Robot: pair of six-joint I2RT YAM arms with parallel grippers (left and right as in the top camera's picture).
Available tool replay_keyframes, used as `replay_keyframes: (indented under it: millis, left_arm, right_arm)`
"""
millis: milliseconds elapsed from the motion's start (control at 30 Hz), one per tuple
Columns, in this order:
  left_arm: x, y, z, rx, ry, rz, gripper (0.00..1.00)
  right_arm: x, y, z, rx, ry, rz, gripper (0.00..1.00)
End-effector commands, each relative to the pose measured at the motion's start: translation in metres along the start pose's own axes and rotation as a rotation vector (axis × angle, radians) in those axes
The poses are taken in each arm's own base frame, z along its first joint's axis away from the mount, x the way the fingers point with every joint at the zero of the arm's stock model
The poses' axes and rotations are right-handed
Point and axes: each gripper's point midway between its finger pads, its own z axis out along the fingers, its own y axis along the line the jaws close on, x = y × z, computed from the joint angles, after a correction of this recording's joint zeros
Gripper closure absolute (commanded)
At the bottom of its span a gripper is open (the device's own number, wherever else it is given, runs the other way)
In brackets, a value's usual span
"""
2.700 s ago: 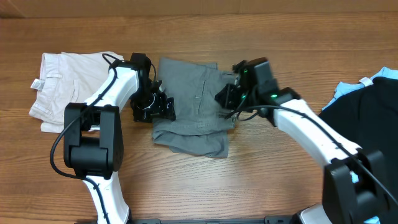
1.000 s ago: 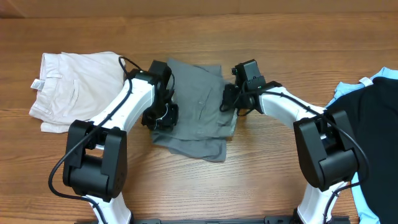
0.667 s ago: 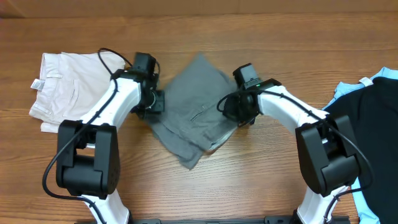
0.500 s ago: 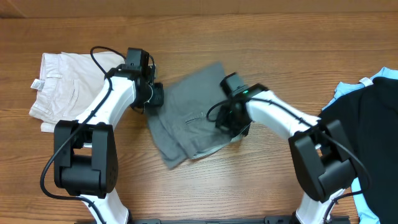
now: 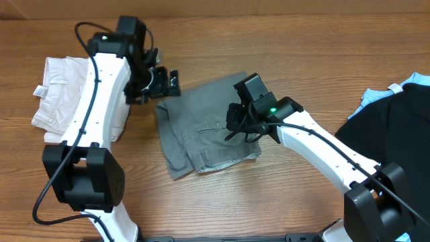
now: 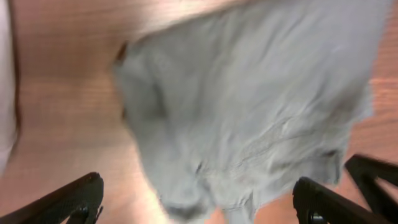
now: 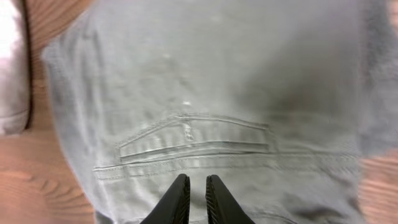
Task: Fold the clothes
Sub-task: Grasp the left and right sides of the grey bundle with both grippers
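Note:
The grey shorts [image 5: 201, 128] lie folded and skewed at the table's centre. They also show in the left wrist view [image 6: 249, 106] and in the right wrist view [image 7: 205, 93], where a pocket seam shows. My left gripper [image 5: 163, 82] is open and empty, raised just off the shorts' far left corner; its fingers are spread wide in the left wrist view [image 6: 198, 186]. My right gripper [image 5: 236, 124] hovers over the right half of the shorts. Its fingers [image 7: 196, 190] are nearly together with only a thin gap, and no cloth is pinched between them.
The cream shorts [image 5: 67, 94] lie at the left, under my left arm; their edge shows in the right wrist view [image 7: 11, 68]. A black garment with light-blue trim [image 5: 396, 121] lies at the right edge. The wooden table [image 5: 282, 202] is bare in front.
The grey shorts were swung round and shifted toward the front. My left gripper let go and moved up and back to the left. My right gripper stayed over the shorts.

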Motion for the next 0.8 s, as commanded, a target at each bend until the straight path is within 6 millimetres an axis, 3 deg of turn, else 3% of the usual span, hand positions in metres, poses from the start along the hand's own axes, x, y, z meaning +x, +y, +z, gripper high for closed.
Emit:
replay_keyframes:
  millis: [0, 100, 200, 400, 600, 767]
  left_arm:
    - [0.014, 0.031, 0.01, -0.04, 0.073, -0.114, 0.0]
    - [0.032, 0.052, 0.03, -0.033, 0.147, -0.203, 0.0]
    - [0.047, 0.061, 0.054, 0.067, 0.2, -0.276, 0.0]
    - [0.069, 0.052, 0.104, 0.317, 0.219, -0.291, 0.0]
    - [0.078, 0.049, 0.142, 0.394, 0.168, -0.321, 0.0]
    - [0.082, 0.036, 0.165, 0.496, 0.083, -0.245, 0.0]
  right_arm:
    - [0.004, 0.006, 0.013, -0.037, 0.035, -0.062, 0.87]
    - [0.007, 0.0, 0.03, -0.017, 0.06, -0.036, 0.89]
    - [0.016, -0.012, 0.049, 0.02, 0.106, 0.035, 0.91]
    - [0.036, -0.031, 0.08, 0.077, 0.193, 0.085, 0.96]
    - [0.039, -0.033, 0.084, 0.082, 0.211, 0.09, 0.96]
    - [0.039, -0.033, 0.084, 0.08, 0.209, 0.089, 0.96]
